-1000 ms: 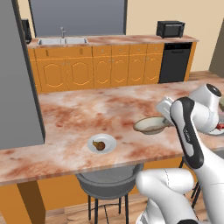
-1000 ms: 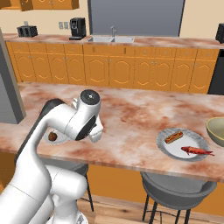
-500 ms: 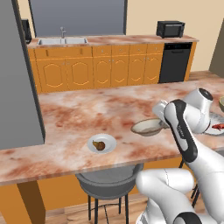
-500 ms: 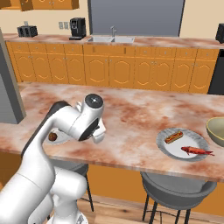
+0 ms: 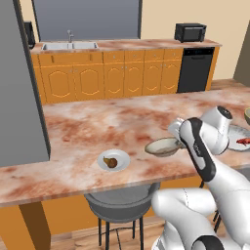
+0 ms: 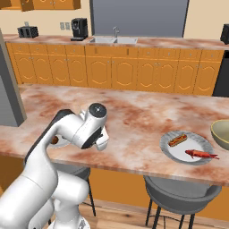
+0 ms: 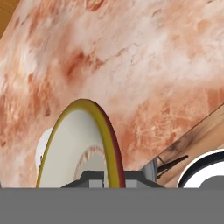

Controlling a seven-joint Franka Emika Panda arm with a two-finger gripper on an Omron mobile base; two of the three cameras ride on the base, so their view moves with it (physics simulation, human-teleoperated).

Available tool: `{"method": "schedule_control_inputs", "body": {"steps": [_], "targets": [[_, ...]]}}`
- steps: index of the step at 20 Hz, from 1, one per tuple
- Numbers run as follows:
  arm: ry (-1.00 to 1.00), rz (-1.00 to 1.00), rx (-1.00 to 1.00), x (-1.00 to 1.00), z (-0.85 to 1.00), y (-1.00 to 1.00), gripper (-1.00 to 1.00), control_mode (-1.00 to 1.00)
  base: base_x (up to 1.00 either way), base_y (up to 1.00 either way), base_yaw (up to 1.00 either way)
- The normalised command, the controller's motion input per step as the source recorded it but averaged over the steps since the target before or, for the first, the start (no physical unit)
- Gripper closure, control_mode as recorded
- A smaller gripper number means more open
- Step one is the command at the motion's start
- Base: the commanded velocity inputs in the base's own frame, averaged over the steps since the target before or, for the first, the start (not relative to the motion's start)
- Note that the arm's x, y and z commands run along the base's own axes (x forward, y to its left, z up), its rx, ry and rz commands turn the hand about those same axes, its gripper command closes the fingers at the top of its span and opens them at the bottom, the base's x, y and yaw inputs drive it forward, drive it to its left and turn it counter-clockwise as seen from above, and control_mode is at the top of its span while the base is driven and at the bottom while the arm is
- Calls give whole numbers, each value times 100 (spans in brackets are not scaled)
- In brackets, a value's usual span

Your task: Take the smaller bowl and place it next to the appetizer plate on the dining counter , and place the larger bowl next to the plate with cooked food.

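Beige-grey shallow smaller bowl, pinched at its rim by the two-finger gripper, hangs just right of the small white appetizer plate on the reddish marbled dining counter.

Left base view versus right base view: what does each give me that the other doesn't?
Left base view: the smaller bowl at the gripper beside the appetizer plate, plus a microwave. Right base view: the whole cooked-food plate, the larger bowl and a coffee machine. Both: the dining counter, the sink and the arm.
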Motion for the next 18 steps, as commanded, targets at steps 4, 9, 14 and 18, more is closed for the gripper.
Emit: {"method": "schedule_control_inputs", "body": {"steps": [4,9,14,18], "targets": [[0,0,0,21,-29,1,100,-100,0,0,0],[1,0,0,29,-31,3,100,-100,0,0,0],[2,0,0,32,-30,5,100,-100,0,0,0],[3,0,0,38,-28,7,100,-100,0,0,0]]}}
